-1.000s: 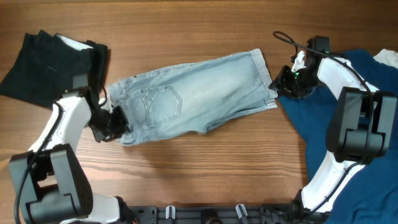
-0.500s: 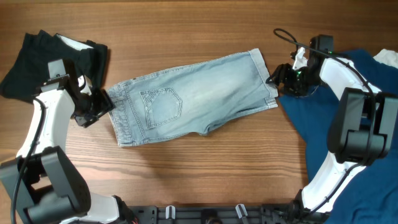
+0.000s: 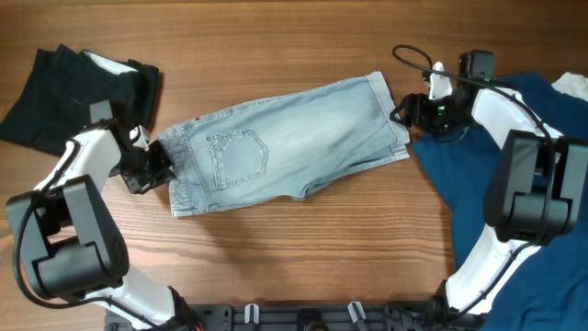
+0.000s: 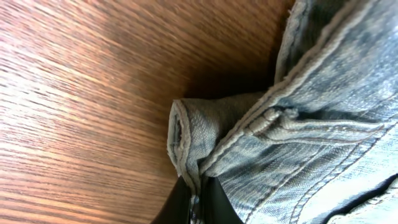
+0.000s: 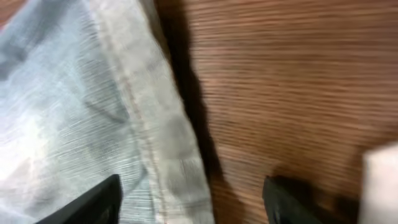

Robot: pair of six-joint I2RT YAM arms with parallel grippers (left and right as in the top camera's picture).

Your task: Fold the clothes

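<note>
The pale-blue denim shorts (image 3: 285,147) lie flat and folded lengthwise across the middle of the table, waistband at the left, leg hem at the right. My left gripper (image 3: 154,170) is shut on the middle of the waistband, which bunches up between its black fingers (image 4: 198,202). My right gripper (image 3: 404,112) is open at the hem end; one finger is over the hem (image 5: 161,143) and the other over bare wood (image 5: 292,81). A black garment (image 3: 64,97) lies at the far left. A navy garment (image 3: 514,221) lies at the right.
A white item (image 3: 110,64) rests on the black garment. Another white piece (image 3: 574,85) shows at the top right edge. The right arm's cable (image 3: 413,57) loops above the hem. Bare wood lies in front of the shorts.
My left gripper swung out left away from the shorts, then came back and closed on the middle of the waistband. My right gripper edged a little up along the hem.
</note>
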